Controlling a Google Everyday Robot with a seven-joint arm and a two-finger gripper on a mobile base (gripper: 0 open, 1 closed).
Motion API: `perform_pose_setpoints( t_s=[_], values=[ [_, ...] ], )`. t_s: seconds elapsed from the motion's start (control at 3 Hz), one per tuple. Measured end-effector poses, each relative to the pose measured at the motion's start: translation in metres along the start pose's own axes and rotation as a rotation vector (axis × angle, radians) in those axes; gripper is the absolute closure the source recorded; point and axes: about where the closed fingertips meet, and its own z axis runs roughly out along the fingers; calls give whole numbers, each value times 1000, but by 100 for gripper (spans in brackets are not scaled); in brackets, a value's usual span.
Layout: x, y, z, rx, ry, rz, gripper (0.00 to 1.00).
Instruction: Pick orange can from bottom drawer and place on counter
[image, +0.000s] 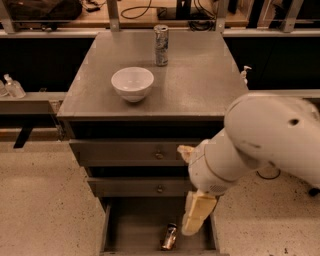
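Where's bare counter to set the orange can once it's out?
Right half of the counter, beside the white bowl and silver can, is bare. Crowded around those two. The hand hangs over the bottom drawer, right of the orange can.

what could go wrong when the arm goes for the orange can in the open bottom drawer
1. The short orange-copper can seems to lie on its side in the bottom grey metal drawer. A nudge from the cream gripper, hanging just right of it, could roll it away.
2. On the flat grey metal counter, the white bowl and tall silver can could get knocked when placing.
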Motion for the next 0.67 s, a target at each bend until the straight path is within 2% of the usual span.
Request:
perform_pose_setpoints(
  t_s=[0.33, 0.67],
  values=[
    [-10, 45, 79, -82, -46, -8, 0],
    [-10, 45, 78, -81, -46, -8, 0]
  ],
)
